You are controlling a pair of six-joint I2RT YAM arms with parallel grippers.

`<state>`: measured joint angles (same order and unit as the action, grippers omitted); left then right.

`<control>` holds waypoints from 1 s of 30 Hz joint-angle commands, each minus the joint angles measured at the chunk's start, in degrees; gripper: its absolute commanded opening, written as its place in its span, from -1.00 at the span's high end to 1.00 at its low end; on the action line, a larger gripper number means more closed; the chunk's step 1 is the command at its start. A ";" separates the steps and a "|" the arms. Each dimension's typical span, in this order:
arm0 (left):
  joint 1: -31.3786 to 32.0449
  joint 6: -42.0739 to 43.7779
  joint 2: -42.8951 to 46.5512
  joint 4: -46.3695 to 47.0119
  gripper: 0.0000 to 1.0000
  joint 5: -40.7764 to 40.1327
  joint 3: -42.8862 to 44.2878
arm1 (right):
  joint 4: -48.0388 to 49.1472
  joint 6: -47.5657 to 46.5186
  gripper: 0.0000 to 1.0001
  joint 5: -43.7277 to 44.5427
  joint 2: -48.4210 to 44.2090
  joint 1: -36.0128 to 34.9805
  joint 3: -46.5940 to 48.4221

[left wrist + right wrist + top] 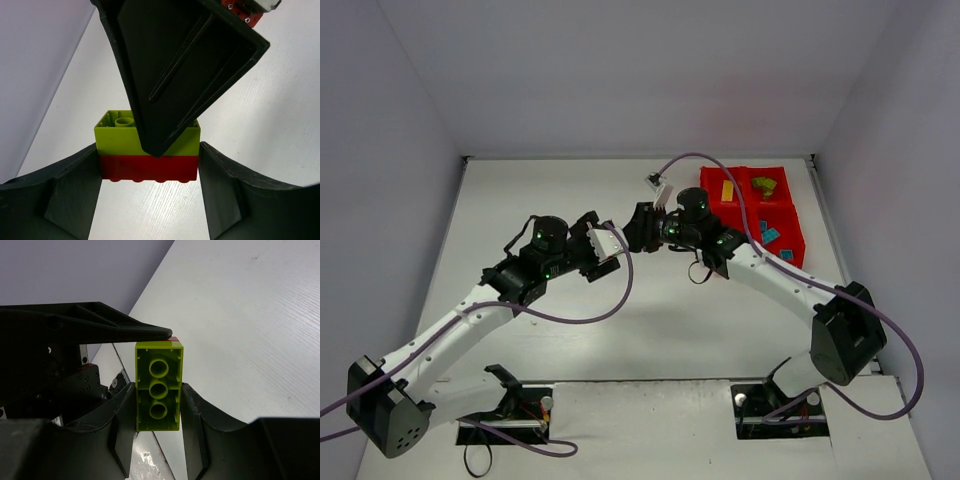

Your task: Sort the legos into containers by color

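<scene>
separation step: right gripper [157,390] clamps green brick [157,385]; left gripper [147,150] flanks red brick [147,168], grip cannot be told; next: pull apart, sort by colour

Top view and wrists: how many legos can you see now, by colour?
Yellow legos: 1, in the red tray.
Green legos: 2, one in the tray, one in the right gripper.
Red legos: 1, joined to the held green one.
Teal legos: 3 seen; right arm hides part of the tray.
Total: 7 seen.
</scene>
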<state>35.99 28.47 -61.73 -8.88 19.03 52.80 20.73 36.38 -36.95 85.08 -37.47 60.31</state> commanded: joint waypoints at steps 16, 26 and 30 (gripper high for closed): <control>-0.22 0.89 -0.75 1.07 0.83 -0.39 2.40 | 3.44 -0.52 1.00 -1.37 -4.74 2.40 0.42; -0.22 0.45 -2.77 -0.34 0.96 -0.48 3.71 | -1.65 -2.89 1.00 -3.39 -10.02 14.09 0.42; -0.22 0.01 -3.57 -0.61 0.96 -0.31 4.07 | -3.94 -5.00 1.00 -3.57 -10.81 19.97 1.03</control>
<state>35.92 28.53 -65.41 -10.74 18.68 53.41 16.49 33.82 -39.99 76.44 -19.88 59.05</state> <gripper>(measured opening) 0.578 0.329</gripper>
